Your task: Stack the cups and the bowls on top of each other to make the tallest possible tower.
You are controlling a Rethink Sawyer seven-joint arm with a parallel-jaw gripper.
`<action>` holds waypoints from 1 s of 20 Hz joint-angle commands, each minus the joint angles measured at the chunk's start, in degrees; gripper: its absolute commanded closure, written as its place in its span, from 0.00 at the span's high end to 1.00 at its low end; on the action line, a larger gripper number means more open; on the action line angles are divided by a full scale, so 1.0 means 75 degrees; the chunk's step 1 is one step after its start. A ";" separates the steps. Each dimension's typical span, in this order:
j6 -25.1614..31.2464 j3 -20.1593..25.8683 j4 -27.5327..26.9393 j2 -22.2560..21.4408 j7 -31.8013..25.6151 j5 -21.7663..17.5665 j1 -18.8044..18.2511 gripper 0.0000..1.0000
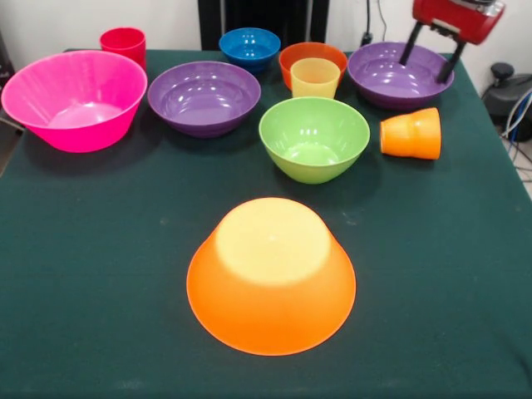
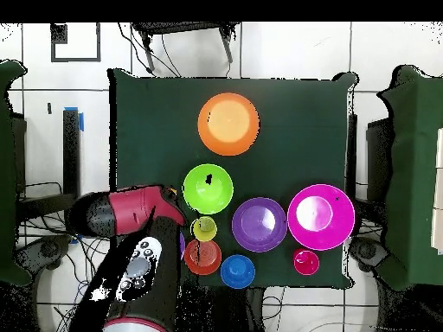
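Spread wide, gripper point(image 1: 432, 56) is hanging over the purple bowl point(image 1: 400, 75) at the bench's point(image 1: 83, 274) one o'clock, both tips above the rim. Orange cup point(image 1: 411, 133) is lying tipped at the gripper's six o'clock.

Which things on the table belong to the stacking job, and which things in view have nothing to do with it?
Belong to the job:
big pink bowl, upside-down big orange bowl, two purple bowls, green bowl, blue bowl, orange-red bowl, red cup, pale yellow cup, orange cup on its side.

Not part of it:
green tablecloth, cables.
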 commanded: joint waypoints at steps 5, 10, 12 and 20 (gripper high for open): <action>-0.0545 -0.0234 0.1173 -0.0093 0.0211 -0.0607 -0.0341 1.00; -0.0912 -0.0292 0.1355 -0.0030 0.0202 -0.0697 -0.0420 1.00; -0.1091 -0.0295 0.1323 0.0058 0.0114 -0.0803 -0.0561 1.00; -0.1815 0.0056 0.1376 0.0225 -0.0045 -0.1118 -0.1043 1.00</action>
